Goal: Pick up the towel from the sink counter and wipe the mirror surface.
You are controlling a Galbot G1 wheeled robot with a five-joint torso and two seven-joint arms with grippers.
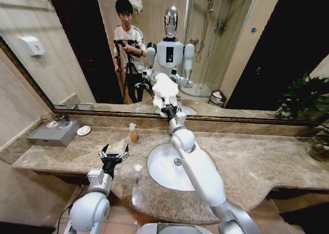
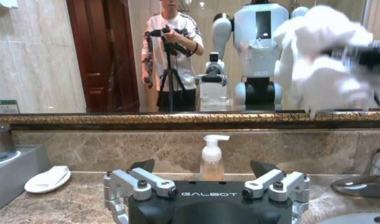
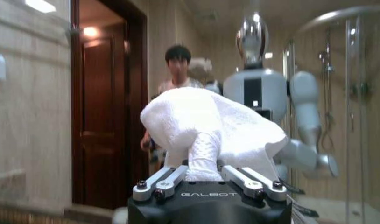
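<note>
White terry towel [image 1: 164,90], bunched into a loose wad, sits pinched in the right gripper [image 1: 168,109] and is held up against the large wall mirror with thin bronze-gold frame [image 1: 241,54], just above its lower frame rail. Wrist view confirms it: both fingers closed on a twisted neck of cloth, the bulk of the towel [image 3: 208,128] ballooning ahead of them.

Handling, as a judgement: light, soft, fully compliant; no risk of breakage, little of slipping, but a wad like this can shed a corner or drag unevenly. Best hold is the gathered neck, as taken now, leaving the fat pad free to meet the glass. The glass itself is rigid and fragile, so pressure wants to stay light.

Left gripper [image 1: 114,156] hovers low over the beige-brown mottled marble sink counter [image 1: 247,162], fingers spread apart, holding nothing.

Surroundings: white oval basin [image 1: 167,168] directly under the right arm; chrome faucet [image 2: 364,179] at the basin's back; clear pump bottle of amber soap [image 1: 133,133] between the two arms, near the mirror rail; white soap dish [image 1: 84,130] and grey tray [image 1: 54,132] further left; green plant [image 1: 306,97] far right. The faucet and soap bottle stand closest below the wiping zone; a low sweep could clip them.
</note>
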